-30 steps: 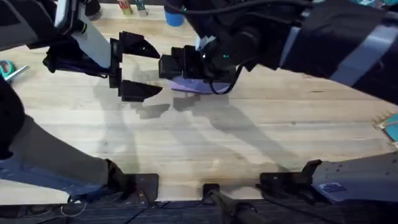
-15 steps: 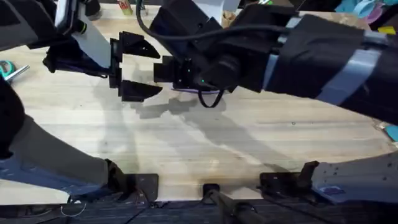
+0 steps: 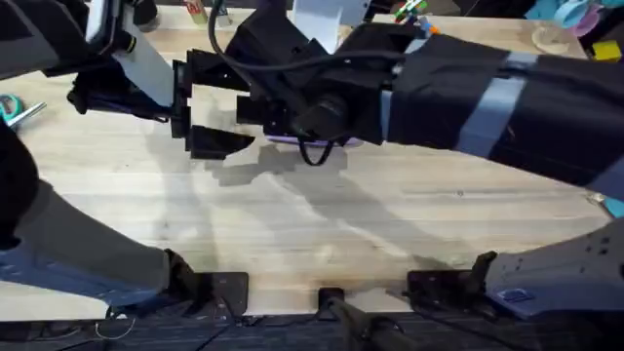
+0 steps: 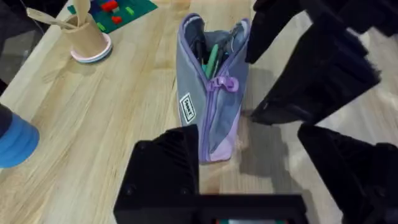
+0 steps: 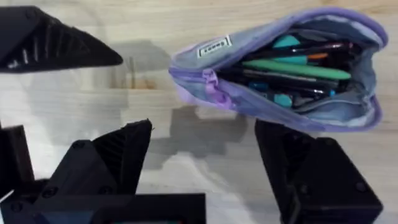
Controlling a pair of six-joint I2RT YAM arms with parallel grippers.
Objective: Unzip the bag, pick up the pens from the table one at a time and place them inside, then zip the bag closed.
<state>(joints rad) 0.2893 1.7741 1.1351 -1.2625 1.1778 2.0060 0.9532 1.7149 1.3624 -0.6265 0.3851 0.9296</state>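
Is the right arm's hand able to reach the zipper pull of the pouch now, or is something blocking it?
Probably yes. The right hand is open just beside the lavender pouch, and the zipper pull is exposed before it. The left hand is open close by, but seems not to cover the pull.

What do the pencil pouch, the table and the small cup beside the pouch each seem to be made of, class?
Pencil pouch: soft woven fabric, matte lavender; it sags and folds, with a stitched label and zipper.
Table: light wood, smooth with a slight sheen; plank seams and grain show.
Cup: probably paper or card, matte tan, thin-walled; hard to be sure.
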